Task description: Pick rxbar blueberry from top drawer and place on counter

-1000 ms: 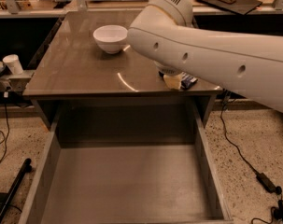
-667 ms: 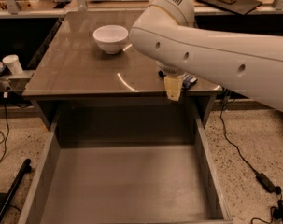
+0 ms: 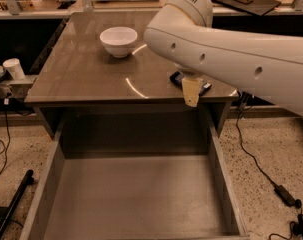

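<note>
**Bar on desk, front right; gripper over it**

The rxbar blueberry (image 3: 176, 79) is lying flat on the desk (image 3: 86, 76), close to the front edge and near the front right corner. It is showing as a small, thin, dark slab, almost black in this light, with a hint of blue on its right end. Its long side is running roughly along the front edge, tilted slightly, with the right end nearer that edge. Only the two ends are showing; the middle is sitting behind the gripper. The wrapper text is not readable.

The gripper (image 3: 191, 98) is hanging over the desk's front edge, directly in front of the bar. Its pale beige tip is pointing down and reaching just past the edge, above the top drawer (image 3: 136, 194). Whether the gripper is released or clenched, I cannot tell. Whether it is touching the bar, I cannot tell either. The broad white arm (image 3: 231, 59) is stretching in from the right, crossing above the desk's right side.

The top drawer is standing pulled out below the front edge, its plain grey bottom and straight side walls showing.

A white bowl (image 3: 119, 40) is sitting upright towards the back of the desk, left of the arm and well apart from the bar. A paper cup (image 3: 14, 68) is standing off the desk's left edge. A cable (image 3: 261, 171) is trailing across the speckled floor (image 3: 271, 139) to the right of the drawer.
</note>
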